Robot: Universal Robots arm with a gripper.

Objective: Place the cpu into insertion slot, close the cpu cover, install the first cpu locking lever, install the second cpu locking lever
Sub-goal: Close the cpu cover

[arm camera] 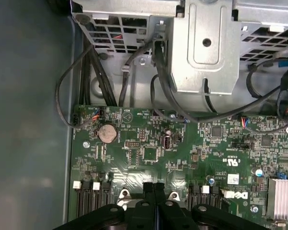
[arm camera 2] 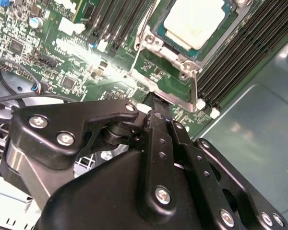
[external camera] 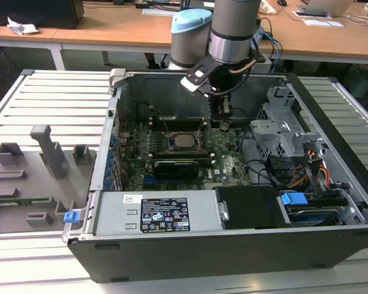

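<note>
Silvery-grey on top, the small flat square cpu (arm camera 2: 194, 21) lies seated in the black-surrounded square insertion slot (external camera: 170, 141) on the green motherboard (arm camera: 182, 158). The thin silvery-dark metal cpu cover (arm camera 2: 182, 62) appears, as far as I can judge, to be standing open beside it. The black gripper (arm camera 2: 156, 103) hangs low just beside one corner of that frame, with its jaws pressed together and nothing visible between them. The chip lies close by on the exterior view's left of the jaws and slightly nearer.
</note>
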